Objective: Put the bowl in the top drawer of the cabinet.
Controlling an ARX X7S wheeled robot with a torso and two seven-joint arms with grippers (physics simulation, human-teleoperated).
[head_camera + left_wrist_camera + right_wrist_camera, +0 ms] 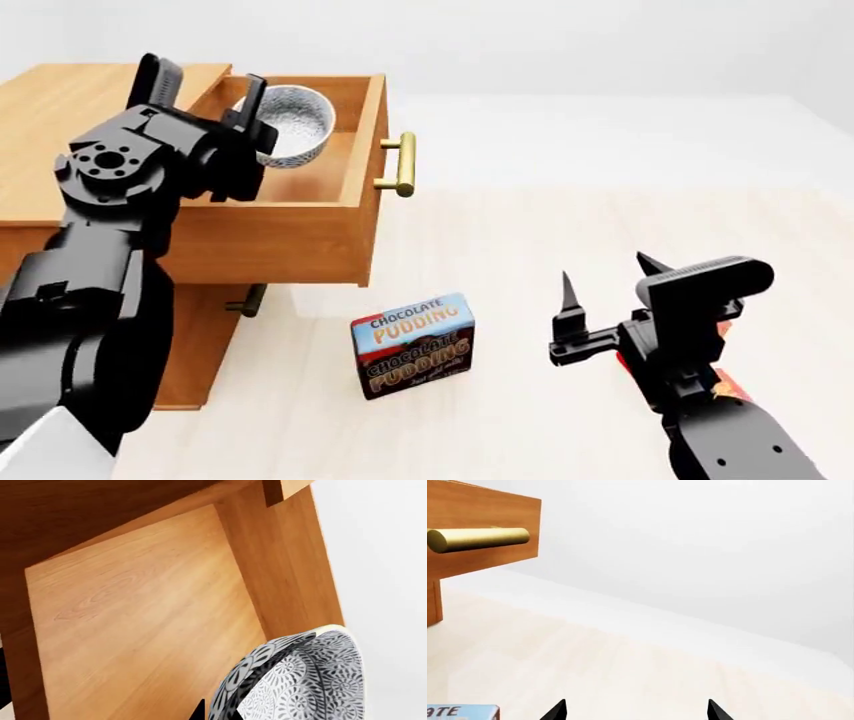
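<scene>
The cabinet (80,100) stands at the left with its top drawer (287,235) pulled out, brass handle (396,163) facing right. The speckled white bowl (296,122) hangs tilted over the open drawer, above its wooden floor (147,620). My left gripper (248,108) is shut on the bowl's rim; in the left wrist view the bowl (307,680) fills the corner by that gripper (220,714). My right gripper (609,275) hovers open and empty over the floor, well right of the drawer. The right wrist view shows the same gripper (635,712) with its tips wide apart.
A chocolate pudding box (414,345) stands on the pale floor below the drawer front; its corner (460,712) shows in the right wrist view. The lower drawer's handle (247,300) peeks out under the open drawer. The top handle (477,539) appears in the right wrist view.
</scene>
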